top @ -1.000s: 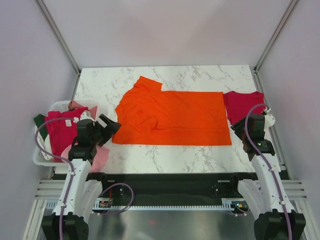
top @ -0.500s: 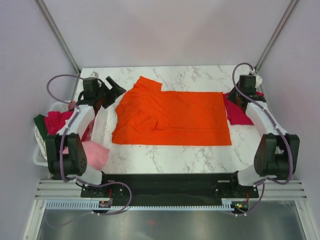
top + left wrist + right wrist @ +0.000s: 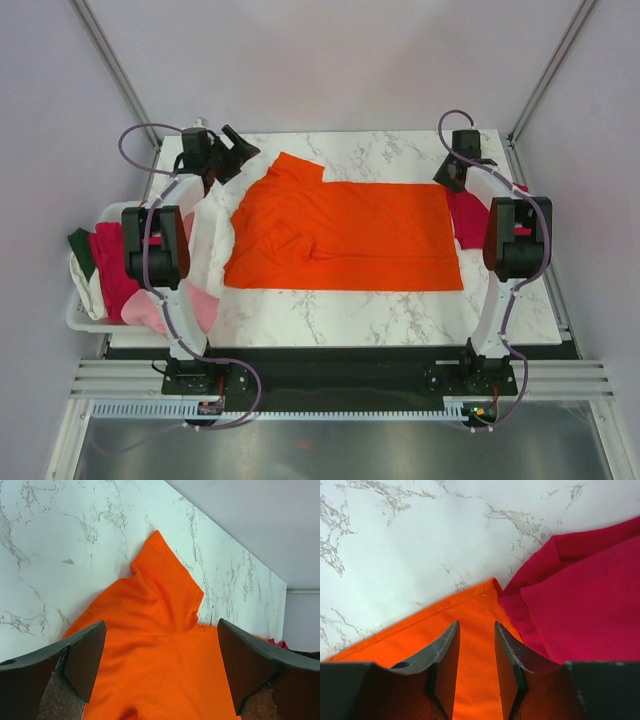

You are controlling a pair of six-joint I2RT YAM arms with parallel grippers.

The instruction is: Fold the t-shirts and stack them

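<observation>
The bright orange cotton t-shirt (image 3: 345,235) lies flat mid-table on veined white marble (image 3: 400,150), with bare marble beyond its far edge. A white plastic basket (image 3: 78,322) at the left edge holds heaped magenta, pink and green tees (image 3: 112,270). A crimson tee (image 3: 467,222) touches the orange hem. The left gripper (image 3: 160,625) is spread wide above the sleeve. The right gripper (image 3: 476,626) has its jaws narrowly apart at the far right corner; whether they pinch cloth is unclear.

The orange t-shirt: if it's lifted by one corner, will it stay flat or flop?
Probably floppy: the orange t-shirt lies limp with soft creases, so a lifted corner would likely leave the rest sagging. It looks thin and light. Pushed, it would likely bunch rather than slide across the marble table.
</observation>
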